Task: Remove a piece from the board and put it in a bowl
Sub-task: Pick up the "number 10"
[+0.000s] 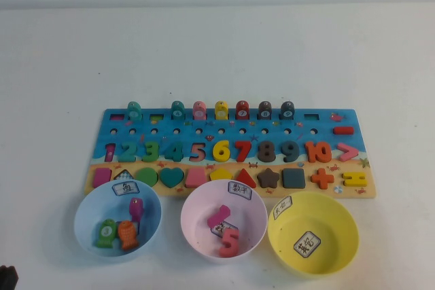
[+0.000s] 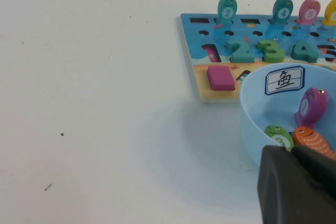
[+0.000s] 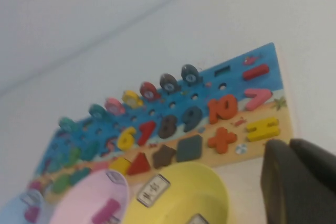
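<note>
The orange "10" [image 1: 318, 151] lies in its slot on the blue board [image 1: 319, 129], in the numeral row near the right end. It also shows in the right wrist view [image 3: 223, 107]. The pale pink bowl [image 1: 197, 202] stands in front of the board's middle and holds a salmon "5" [image 1: 230, 242] and a pink piece [image 1: 219, 215]. My left gripper [image 2: 292, 151] is shut and empty, low beside the blue bowl [image 2: 252, 114]. My right gripper [image 3: 287, 146] is shut and empty, near the board's right front corner, off the high view.
A light blue bowl [image 1: 85, 222] with fish pieces stands at the left, a yellow bowl [image 1: 340, 222] at the right. An orange plus [image 1: 322, 178] sits just in front of the "10". Several fish pegs stand along the board's far edge.
</note>
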